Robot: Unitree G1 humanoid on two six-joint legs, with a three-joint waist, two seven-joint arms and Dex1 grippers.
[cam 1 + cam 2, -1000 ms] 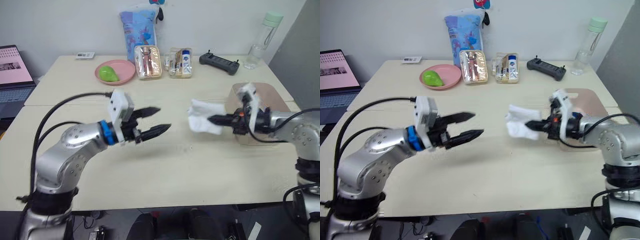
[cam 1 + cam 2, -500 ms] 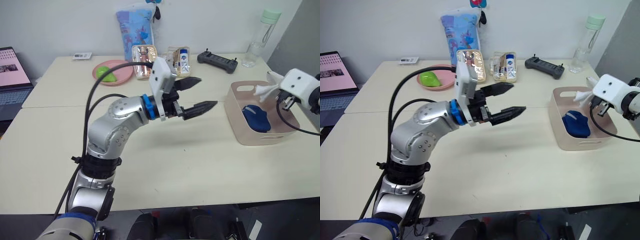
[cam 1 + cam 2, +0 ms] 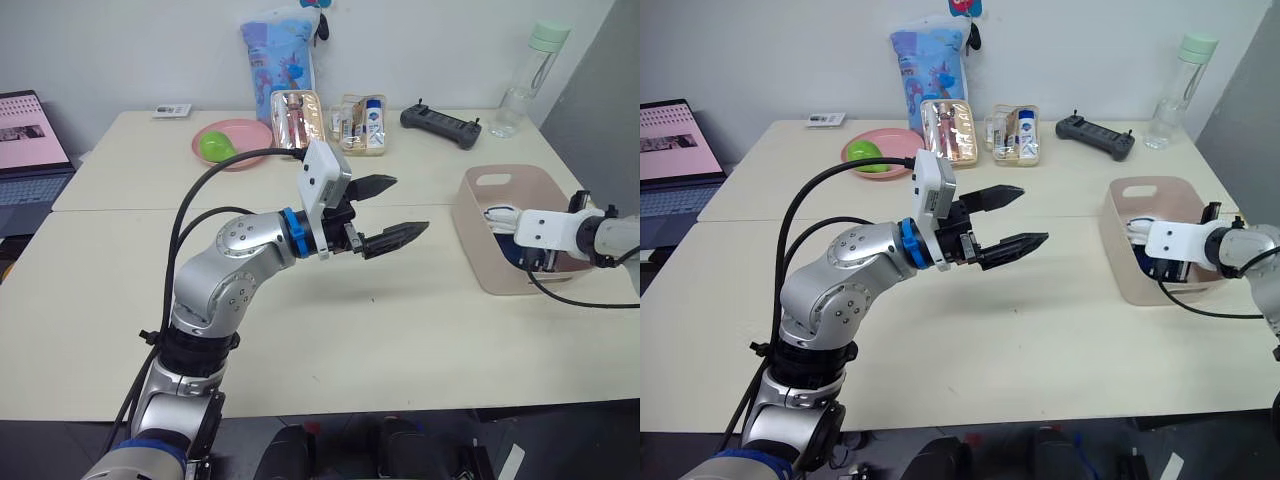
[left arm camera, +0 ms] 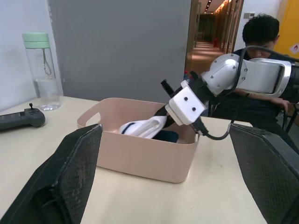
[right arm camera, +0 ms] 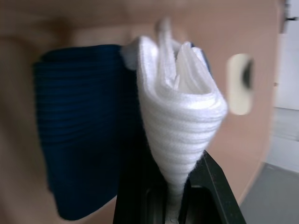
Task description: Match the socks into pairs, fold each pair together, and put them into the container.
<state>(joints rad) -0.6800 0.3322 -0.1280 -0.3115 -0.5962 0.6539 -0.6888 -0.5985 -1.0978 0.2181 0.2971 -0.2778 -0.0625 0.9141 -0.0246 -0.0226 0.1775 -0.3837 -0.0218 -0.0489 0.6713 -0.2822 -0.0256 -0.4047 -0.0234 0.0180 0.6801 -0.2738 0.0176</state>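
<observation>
The pale pink container [image 3: 478,252] stands on the table at the right. My right gripper [image 5: 176,189] reaches down into it, shut on a folded bundle of white socks [image 5: 180,116]. That white bundle [image 4: 140,127] sticks up just above the tub's rim in the left wrist view. Dark blue socks [image 5: 84,130] lie on the container's floor beside it. Over the middle of the table, well left of the container, my left gripper [image 3: 410,205] hangs open and holds nothing.
Along the table's far edge are a pink plate [image 3: 232,142] with a green object, two clear pouches [image 3: 297,120], a black controller [image 3: 440,125], a water bottle [image 3: 522,85] and a blue bag [image 3: 278,55]. A laptop [image 3: 25,140] sits far left. A person [image 4: 261,42] sits beyond the container.
My right gripper carried the white socks from over the table to above the container, then lowered them into it. My left arm rose and swung right, staying open.
</observation>
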